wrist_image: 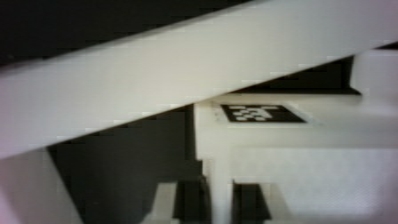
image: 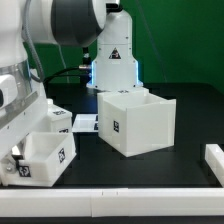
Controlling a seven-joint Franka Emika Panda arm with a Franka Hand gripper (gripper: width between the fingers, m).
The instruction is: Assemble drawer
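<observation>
Drawer shell stands mid-surface, open side up, free for loading; far tray waits at the exterior view's left; near tray sits under our tool, low at its rim; tool's opening we cannot tell.

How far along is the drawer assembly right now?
Done: nothing joined; the shell stands alone. In hand: the tool is down by the near tray, grip unclear. Left: that tray and the far tray both sit outside the shell.
</observation>
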